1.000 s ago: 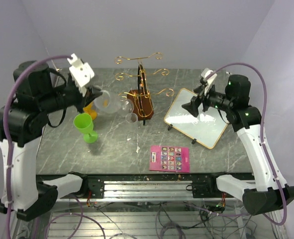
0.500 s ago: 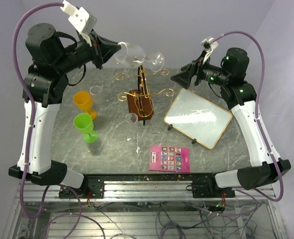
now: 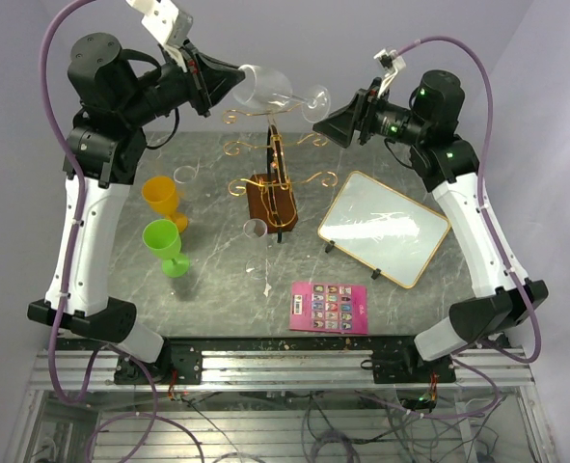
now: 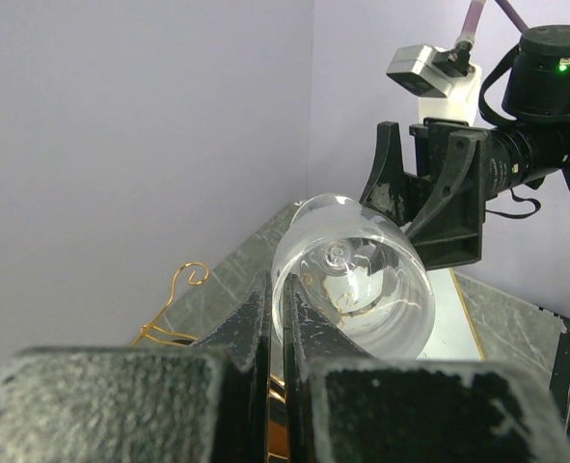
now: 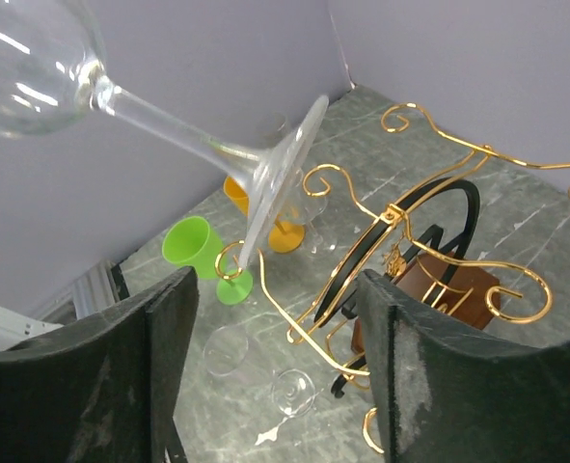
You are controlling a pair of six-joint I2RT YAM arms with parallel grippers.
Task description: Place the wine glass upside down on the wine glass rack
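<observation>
The clear wine glass (image 3: 265, 89) lies nearly level in the air above the wine glass rack (image 3: 275, 147), a gold wire stand on a brown block base. My left gripper (image 3: 229, 81) is shut on the rim of its bowl (image 4: 362, 280); the two fingers (image 4: 251, 318) pinch the glass wall. The stem points right, toward my right gripper (image 3: 325, 118). That gripper (image 5: 280, 285) is open, its pads just short of the glass's foot (image 5: 280, 183), which tilts above a scroll of the rack (image 5: 410, 251). Nothing sits between the right fingers.
A green cup (image 3: 166, 246) and an orange cup (image 3: 162, 198) stand left of the rack. Small clear glasses (image 3: 256, 229) sit near its base. A gold-framed white board (image 3: 381, 227) lies to the right, a pink card (image 3: 330, 307) near the front.
Both arms have risen. The left one carried the wine glass up over the rack. The right gripper moved up and left toward the foot, its jaws narrowing.
</observation>
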